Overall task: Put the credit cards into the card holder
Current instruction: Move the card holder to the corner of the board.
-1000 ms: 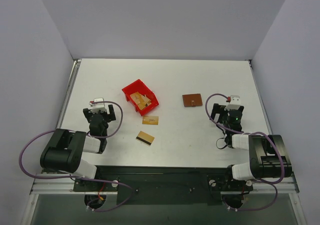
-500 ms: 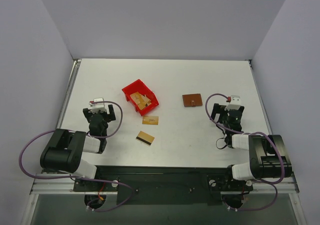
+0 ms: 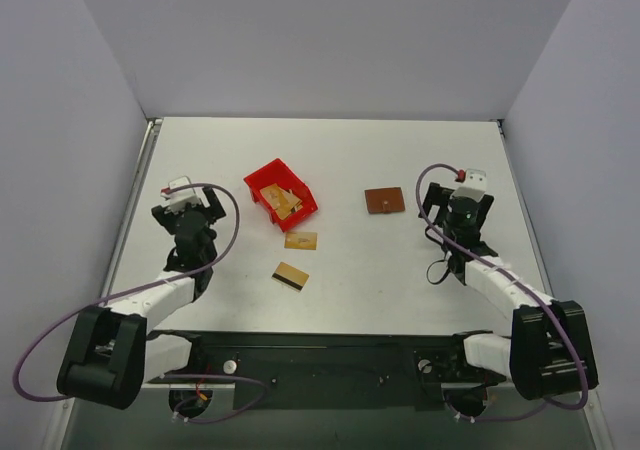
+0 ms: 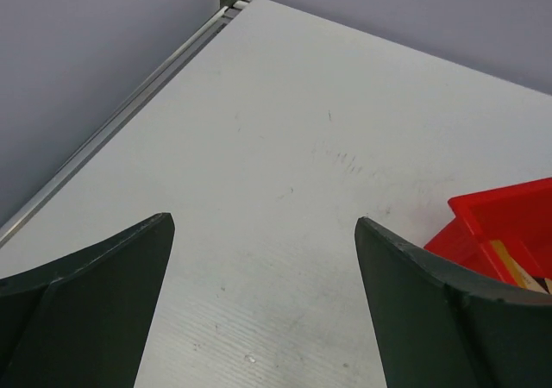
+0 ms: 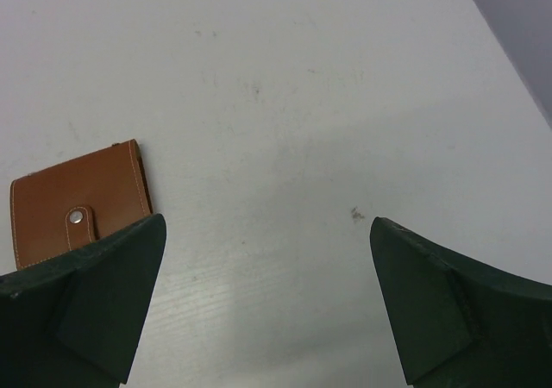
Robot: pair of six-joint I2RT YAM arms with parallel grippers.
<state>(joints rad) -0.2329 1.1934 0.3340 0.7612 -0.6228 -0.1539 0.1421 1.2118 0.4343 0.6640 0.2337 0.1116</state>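
The card holder is a shut brown wallet with a snap tab, lying flat right of centre. In the right wrist view the card holder lies just beyond my left fingertip. Two gold-tan credit cards lie loose on the table: one below the bin, and one with a dark stripe nearer the arms. More cards lie inside the red bin. My left gripper is open over bare table, left of the bin. My right gripper is open and empty, right of the card holder.
A red plastic bin stands left of centre, and its corner shows at the right of the left wrist view. Grey walls enclose the table on three sides. A metal rail runs along the left edge.
Both arms have stretched out from their folded pose. The left gripper moved left and farther away, the right gripper slightly farther away. Both stayed open; cards and holder have not moved.
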